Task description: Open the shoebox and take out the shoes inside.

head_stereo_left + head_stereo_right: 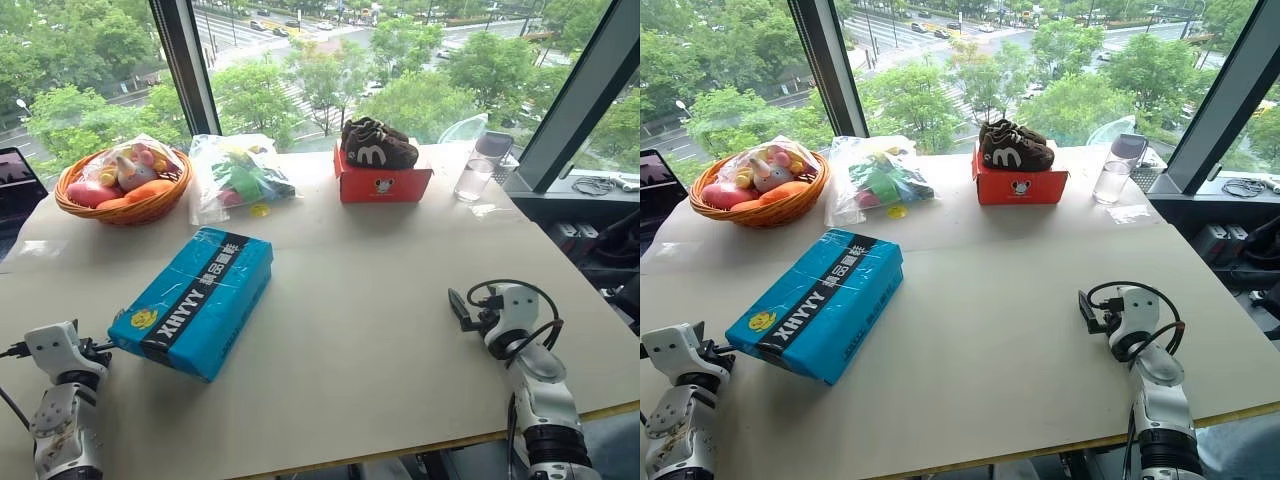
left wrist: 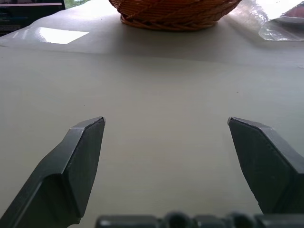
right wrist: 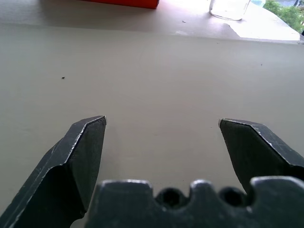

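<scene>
Shoebox (image 1: 193,300) lay shut on the table (image 1: 380,300), lid up, nearer my left side, so the shoes inside were hidden from me. My left gripper (image 2: 166,124) rested just beside the box's near-left corner with its jaws spread wide and empty, and my right gripper (image 3: 162,122) sat well apart on the bare tabletop, equally wide and holding nothing; I judged both were parked low and clear, ready to flank the lid. The box's long axis ran diagonally, from that near-left corner away toward the far right, the "XHYY" band running along its length.
</scene>
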Robot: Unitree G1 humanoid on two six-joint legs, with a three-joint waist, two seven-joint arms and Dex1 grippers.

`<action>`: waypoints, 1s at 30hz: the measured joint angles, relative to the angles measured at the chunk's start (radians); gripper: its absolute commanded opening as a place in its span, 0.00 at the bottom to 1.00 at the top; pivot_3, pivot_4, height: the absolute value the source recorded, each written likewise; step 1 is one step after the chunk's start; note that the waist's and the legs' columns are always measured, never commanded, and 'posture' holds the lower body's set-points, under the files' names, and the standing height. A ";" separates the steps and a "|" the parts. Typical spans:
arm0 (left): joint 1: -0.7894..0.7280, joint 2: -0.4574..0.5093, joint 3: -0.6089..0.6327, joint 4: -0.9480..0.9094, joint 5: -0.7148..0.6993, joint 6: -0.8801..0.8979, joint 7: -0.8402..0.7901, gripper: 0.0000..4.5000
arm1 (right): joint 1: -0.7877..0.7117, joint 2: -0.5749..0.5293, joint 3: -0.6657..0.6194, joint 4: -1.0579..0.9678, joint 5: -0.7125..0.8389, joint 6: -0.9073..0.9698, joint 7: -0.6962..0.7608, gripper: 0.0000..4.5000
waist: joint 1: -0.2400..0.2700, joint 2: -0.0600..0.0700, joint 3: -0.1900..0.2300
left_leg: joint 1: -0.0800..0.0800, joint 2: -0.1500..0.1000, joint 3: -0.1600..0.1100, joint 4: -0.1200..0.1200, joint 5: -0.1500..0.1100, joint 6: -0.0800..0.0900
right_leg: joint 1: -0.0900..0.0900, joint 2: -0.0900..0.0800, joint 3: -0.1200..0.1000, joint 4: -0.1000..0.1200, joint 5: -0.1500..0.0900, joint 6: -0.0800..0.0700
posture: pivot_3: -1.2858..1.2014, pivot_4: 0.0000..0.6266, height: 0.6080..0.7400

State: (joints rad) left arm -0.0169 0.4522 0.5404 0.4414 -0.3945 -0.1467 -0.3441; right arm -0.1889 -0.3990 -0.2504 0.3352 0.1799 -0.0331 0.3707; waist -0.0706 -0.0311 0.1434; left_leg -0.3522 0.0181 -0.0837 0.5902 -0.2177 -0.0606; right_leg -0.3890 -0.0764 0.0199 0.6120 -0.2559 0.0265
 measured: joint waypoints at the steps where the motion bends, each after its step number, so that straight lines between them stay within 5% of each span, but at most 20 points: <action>1: 0.000 0.000 0.000 0.000 0.000 0.000 0.000 0.99 | 0.000 0.000 0.000 0.000 0.000 0.000 0.000 1.00 | 0.000 0.000 0.000 | 0.000 0.000 0.000 0.000 0.000 0.000 | 0.000 0.000 0.000 0.000 0.000 0.000 | 0.52 0.24 1.00; 7: -0.015 0.032 -0.026 0.020 0.000 0.000 -0.112 0.99 | 0.002 -0.020 0.003 -0.016 0.016 0.038 0.053 1.00 | 0.004 0.001 0.001 | 0.000 0.000 0.000 0.001 0.000 0.000 | 0.000 0.000 0.000 0.000 0.000 0.000 | 0.52 0.24 1.00; 15: 0.154 0.323 -0.175 -0.133 0.043 -0.028 -0.555 0.99 | 0.061 -0.195 0.198 -0.380 0.164 0.375 0.424 1.00 | 0.008 0.004 0.010 | -0.024 -0.003 0.000 0.002 -0.003 0.007 | -0.030 0.000 0.004 0.003 0.008 0.000 | 0.52 0.24 1.00; 22: 0.303 0.516 -0.144 -0.190 0.014 -0.061 -0.842 0.99 | 0.077 -0.328 0.345 -0.711 0.277 0.570 0.624 1.00 | 0.023 0.012 0.024 | -0.038 -0.004 0.000 0.016 -0.015 0.018 | -0.037 0.000 0.001 0.000 0.010 -0.004 | 0.52 0.24 1.00; 30: 0.223 0.424 -0.198 -0.299 -0.002 0.053 -0.802 0.99 | -0.004 -0.269 0.359 -0.732 0.281 0.608 0.552 1.00 | 0.054 0.006 0.036 | -0.040 -0.004 0.000 0.027 -0.014 0.015 | -0.035 0.000 0.000 0.003 0.009 0.007 | 0.52 0.24 1.00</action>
State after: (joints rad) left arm 0.2062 0.8762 0.3425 0.1420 -0.3965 -0.0938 -1.1461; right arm -0.1928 -0.6682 0.1084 -0.3972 0.4605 0.5745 0.9225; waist -0.0165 -0.0252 0.1797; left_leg -0.3920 0.0139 -0.0833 0.6171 -0.2322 -0.0455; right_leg -0.4235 -0.0765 0.0204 0.6147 -0.2471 0.0331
